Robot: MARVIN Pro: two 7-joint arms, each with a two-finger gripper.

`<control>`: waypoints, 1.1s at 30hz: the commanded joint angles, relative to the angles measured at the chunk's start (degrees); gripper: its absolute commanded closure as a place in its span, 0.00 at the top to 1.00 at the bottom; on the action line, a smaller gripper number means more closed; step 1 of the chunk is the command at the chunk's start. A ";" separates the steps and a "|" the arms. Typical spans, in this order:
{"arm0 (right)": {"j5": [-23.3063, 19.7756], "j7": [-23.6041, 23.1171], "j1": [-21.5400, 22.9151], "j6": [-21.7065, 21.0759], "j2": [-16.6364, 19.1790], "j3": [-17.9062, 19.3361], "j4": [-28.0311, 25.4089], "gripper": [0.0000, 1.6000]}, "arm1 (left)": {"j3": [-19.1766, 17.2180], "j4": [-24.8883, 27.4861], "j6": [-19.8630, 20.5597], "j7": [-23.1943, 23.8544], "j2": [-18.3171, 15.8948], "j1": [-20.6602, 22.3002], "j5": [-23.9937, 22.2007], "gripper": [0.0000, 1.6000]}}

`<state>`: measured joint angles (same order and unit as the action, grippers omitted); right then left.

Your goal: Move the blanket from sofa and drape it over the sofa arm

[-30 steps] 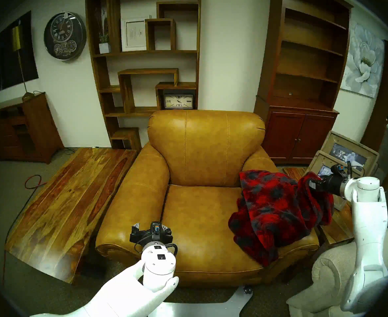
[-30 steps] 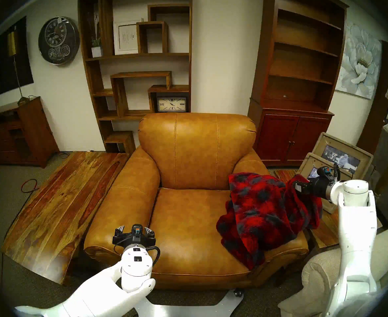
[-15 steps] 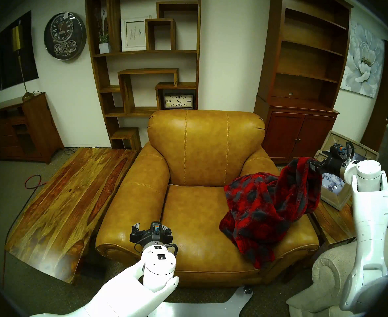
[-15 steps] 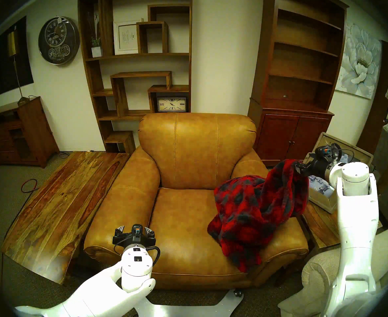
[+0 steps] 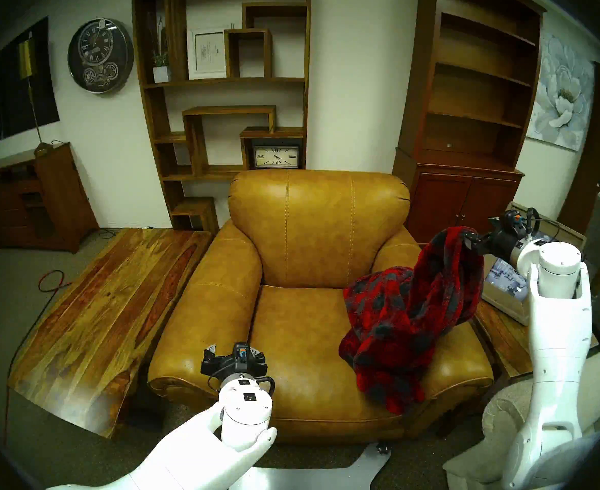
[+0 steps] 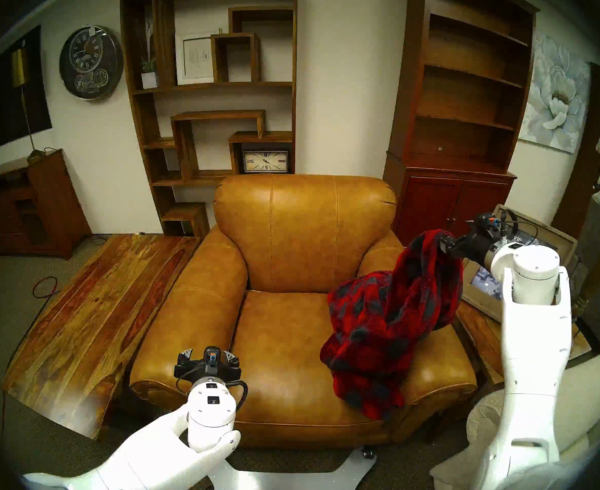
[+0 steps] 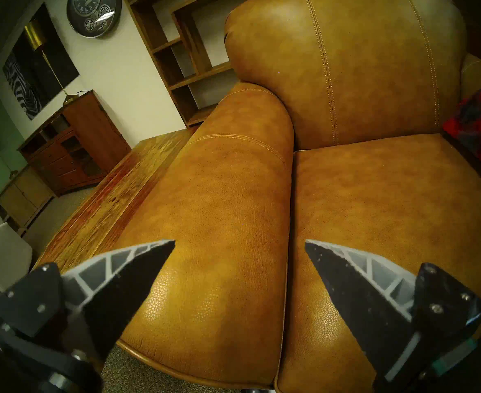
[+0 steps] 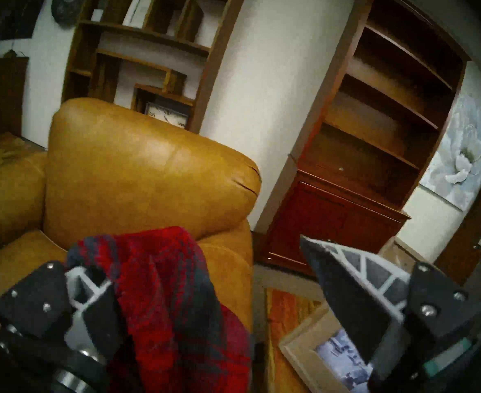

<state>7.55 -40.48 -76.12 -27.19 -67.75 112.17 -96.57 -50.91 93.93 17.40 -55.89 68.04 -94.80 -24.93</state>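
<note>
The red and dark plaid blanket [image 5: 397,330] lies bunched on the right side of the tan leather sofa's [image 5: 309,238] seat and over the inner edge of the right sofa arm [image 5: 461,365]. One end of it is lifted. My right gripper [image 5: 470,240] is above the back of that arm. In the right wrist view its fingers stand wide apart [image 8: 239,239], and the blanket [image 8: 163,284] hangs over the left finger. My left gripper [image 5: 233,349] is open and empty above the front of the left arm [image 7: 239,240].
A long wooden coffee table [image 5: 97,319] stands left of the sofa. A small wooden side table [image 5: 503,333] with picture frames [image 5: 507,291] is to the right. A beige fabric sofa arm [image 5: 503,425] is at lower right. A red cable [image 5: 49,280] lies on the carpet.
My right gripper rose and moved back and inward, carrying the blanket's end up. The blanket slid off the outer side of the right arm toward the seat. My left arm did not move.
</note>
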 commanded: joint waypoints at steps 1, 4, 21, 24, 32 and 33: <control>-2.49 -4.19 -3.41 -7.13 -4.43 -3.63 -6.65 1.00 | 0.11 0.90 -0.01 0.04 0.06 0.12 0.10 1.00; -2.13 -5.53 -6.49 -10.75 -5.27 -5.22 -8.92 1.00 | 0.11 0.91 -0.01 0.04 0.06 0.12 0.10 1.00; 5.42 -6.43 -20.11 -27.61 -7.64 -18.28 -11.48 1.00 | 0.11 0.93 -0.01 0.03 0.05 0.11 0.10 1.00; 8.90 -3.34 -21.59 -27.09 -8.50 -21.12 -9.61 1.00 | 0.11 0.96 0.00 0.04 0.04 0.10 0.10 1.00; 17.28 5.69 -18.33 -24.06 -12.86 -26.76 1.66 1.00 | 0.11 0.95 0.00 0.03 0.04 0.11 0.09 1.00; 17.74 5.89 -18.28 -23.85 -13.62 -27.13 2.10 1.00 | 0.11 0.93 -0.01 0.03 0.05 0.11 0.10 1.00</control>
<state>21.67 -39.84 -95.88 -53.07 -76.60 88.29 -99.59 -50.90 93.98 17.40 -55.91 68.04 -94.81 -24.93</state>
